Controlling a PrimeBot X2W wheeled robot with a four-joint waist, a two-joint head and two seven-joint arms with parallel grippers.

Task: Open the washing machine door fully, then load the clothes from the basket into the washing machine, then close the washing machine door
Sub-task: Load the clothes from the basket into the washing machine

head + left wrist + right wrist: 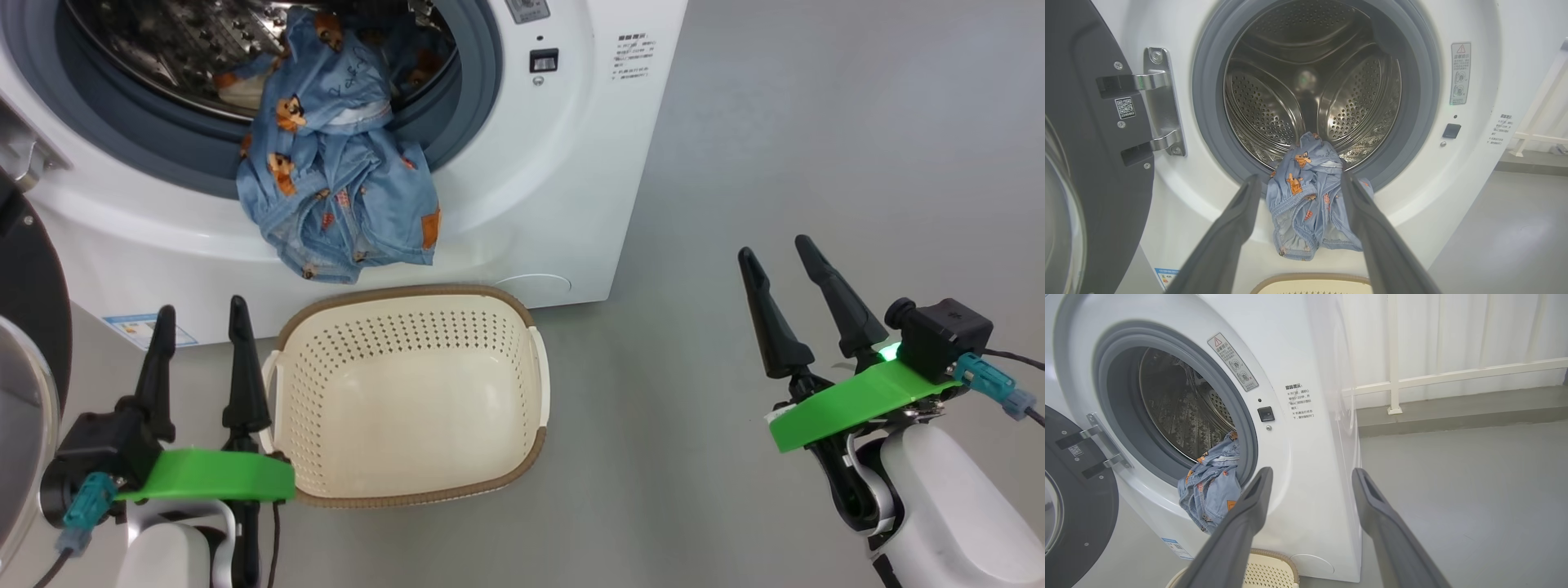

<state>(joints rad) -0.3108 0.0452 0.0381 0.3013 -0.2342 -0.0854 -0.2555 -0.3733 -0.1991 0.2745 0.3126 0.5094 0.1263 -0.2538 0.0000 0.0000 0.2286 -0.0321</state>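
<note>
1. While the clothes (343,180) droop half out over the lower mouth rim of the washing machine (571,163), above the basket (408,292), left tool (202,306) and right tool (775,247) gape empty.
2. Shove them deep inside before swinging the washing machine door (33,269) shut.

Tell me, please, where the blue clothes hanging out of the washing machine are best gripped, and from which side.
Grip the bunched lower fold of the clothes, which hangs outside over the grey ring. Come from the front, above the basket, probably with the open left gripper, whose fingers point at it.
</note>
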